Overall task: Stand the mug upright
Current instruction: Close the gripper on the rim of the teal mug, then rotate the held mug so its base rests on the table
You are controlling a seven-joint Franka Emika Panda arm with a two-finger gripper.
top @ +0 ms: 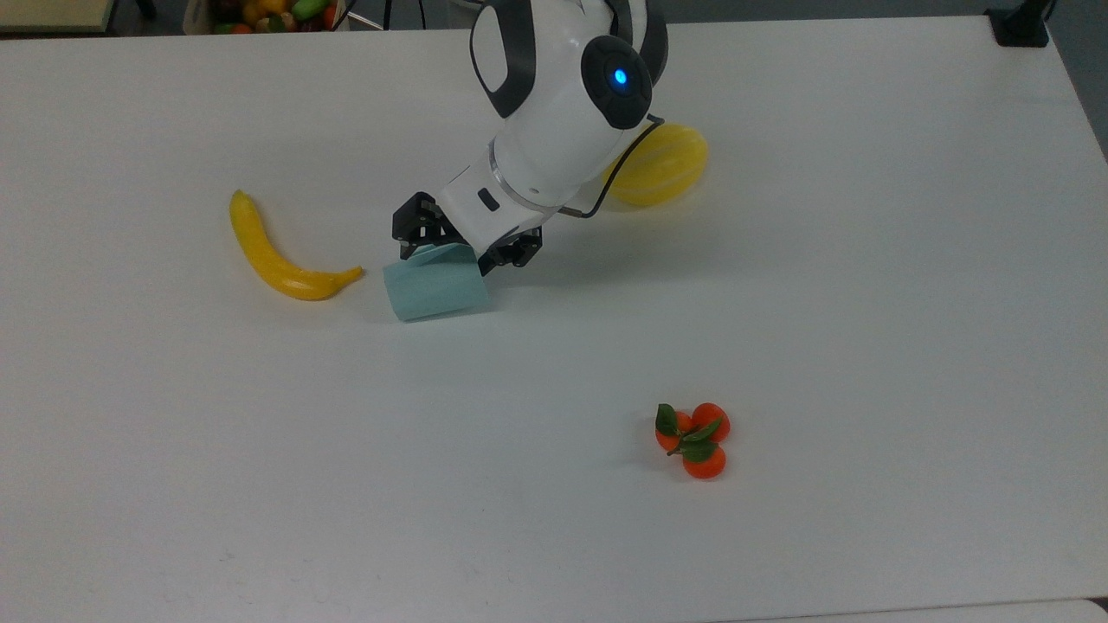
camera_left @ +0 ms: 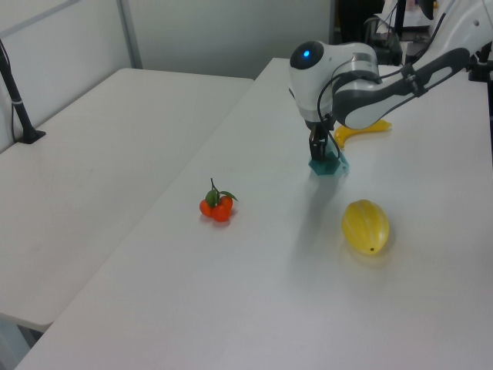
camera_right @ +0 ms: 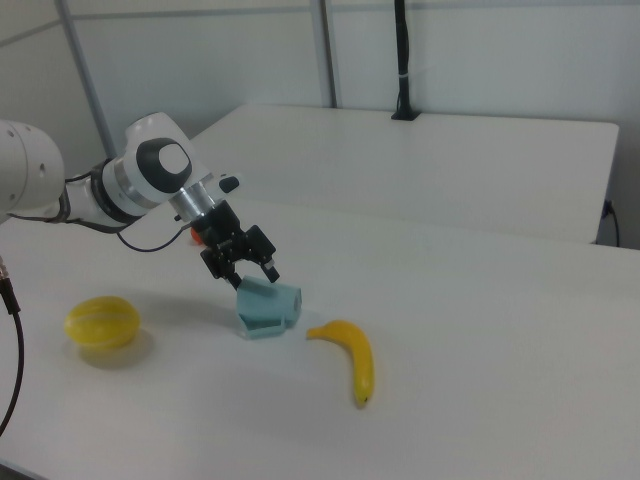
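Top view: mug [top: 435, 287] lying on its side on the tabletop [top: 779, 303], right beside the banana [top: 275, 253]. Pincer [top: 460, 252] spread apart, straddling its upper edge, not clamped.

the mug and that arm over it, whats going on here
A white robot arm has its tool lowered right at the pale teal mug, which lies on its side on the white table. The tool is open, fingers either side of the mug's upper edge, and nothing is lifted yet. A banana lies just on the top view's left of the mug; a yellow melon and a cluster of small oranges sit further off.
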